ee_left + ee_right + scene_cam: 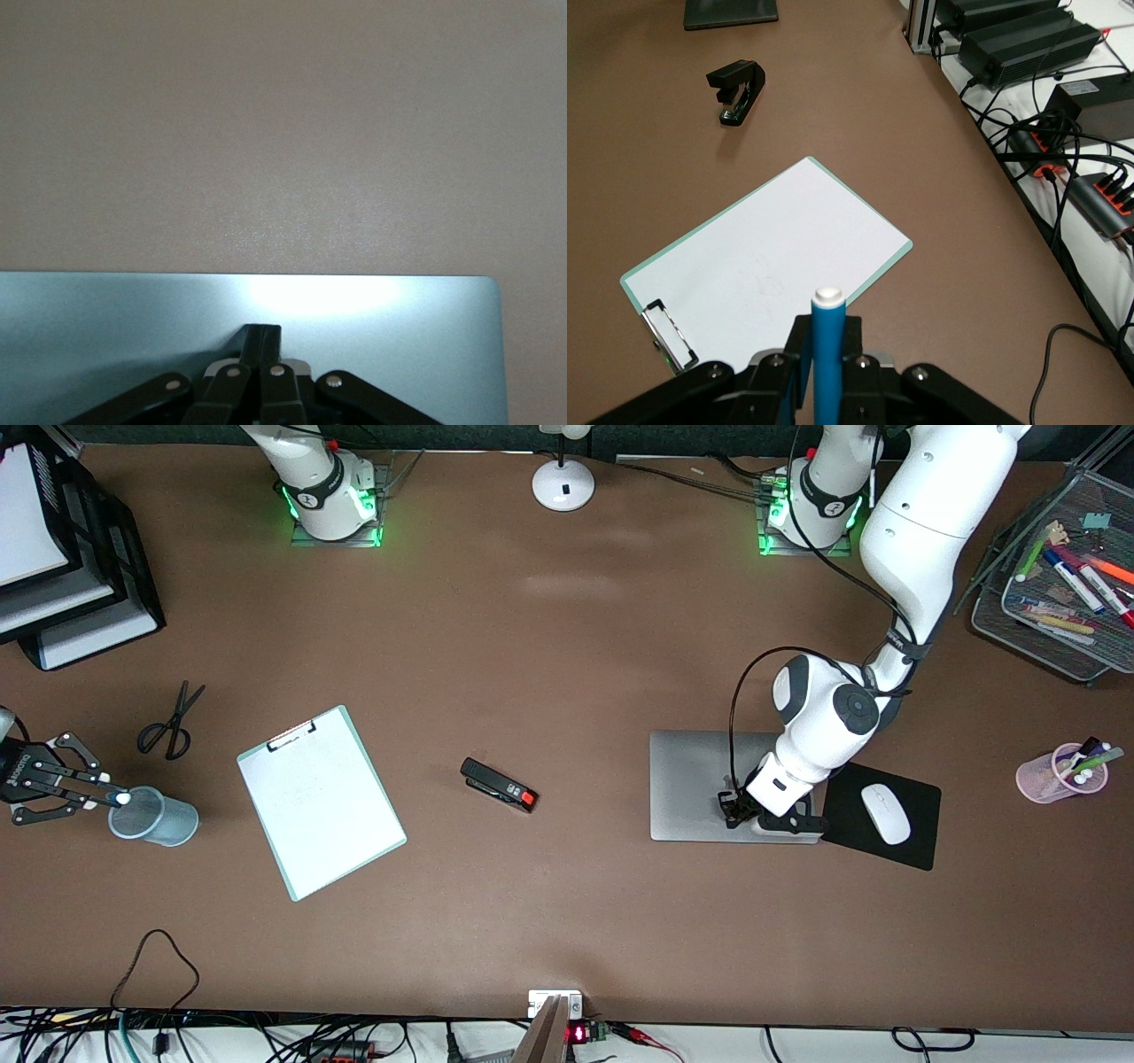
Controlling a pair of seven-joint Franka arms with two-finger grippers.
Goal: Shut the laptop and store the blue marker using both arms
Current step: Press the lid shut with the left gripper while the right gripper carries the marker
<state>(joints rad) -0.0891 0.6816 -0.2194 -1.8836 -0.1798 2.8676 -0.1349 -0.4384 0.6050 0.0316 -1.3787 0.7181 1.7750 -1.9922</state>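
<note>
The silver-grey laptop (pixel 700 784) lies closed and flat toward the left arm's end of the table; its lid fills the lower third of the left wrist view (pixel 106 328). My left gripper (pixel 733 808) (pixel 261 338) is shut and empty, with its tips down on the lid by the edge nearer the front camera. My right gripper (pixel 108 797) (pixel 827 341) is shut on the blue marker (pixel 827 354). The marker's white cap (pixel 123 798) sits over the rim of a pale blue mesh cup (pixel 159 819) at the right arm's end.
A clipboard with white paper (pixel 321 802) (pixel 766 270), a black stapler (pixel 499 785) (pixel 737 87) and scissors (pixel 168 722) lie mid-table. A white mouse (pixel 886 813) on a black mousepad (pixel 921 841) lies beside the laptop. A pink marker cup (pixel 1061 772) and mesh tray (pixel 1019 629) stand nearby.
</note>
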